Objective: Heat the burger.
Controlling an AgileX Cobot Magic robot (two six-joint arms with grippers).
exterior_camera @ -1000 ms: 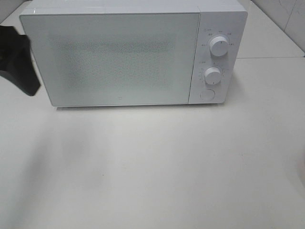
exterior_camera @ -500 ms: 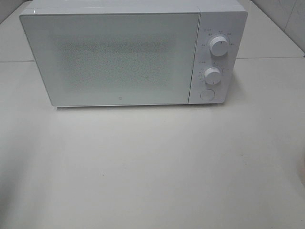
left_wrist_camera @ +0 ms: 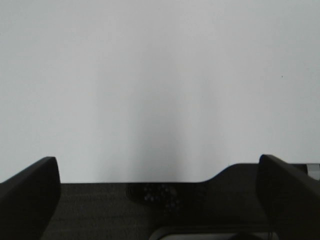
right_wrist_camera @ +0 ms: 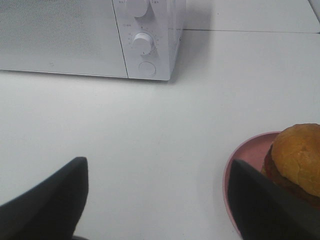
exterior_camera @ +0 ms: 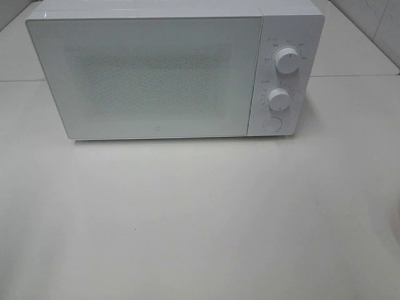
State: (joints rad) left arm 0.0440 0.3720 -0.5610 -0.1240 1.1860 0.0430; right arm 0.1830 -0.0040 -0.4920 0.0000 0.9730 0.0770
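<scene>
One burger (right_wrist_camera: 297, 157) sits on one pink plate (right_wrist_camera: 245, 167) on the white counter (exterior_camera: 206, 219), just beside the right end effector (right_wrist_camera: 160, 200), whose jaws stand wide and hold nothing. One white microwave (exterior_camera: 162, 75), door closed, carries two knobs (exterior_camera: 287, 60) and one round button (exterior_camera: 271, 124). The left end effector (left_wrist_camera: 160, 200) gapes wide, empty

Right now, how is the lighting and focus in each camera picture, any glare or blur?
Exterior high: soft, even light, no hard glare; the microwave door shows grainy speckle. Left wrist: only a bare pale surface with a faint shaded band, dark fingers blurred. Right wrist: the burger on the pink plate is reasonably sharp, near fingers soft.
</scene>
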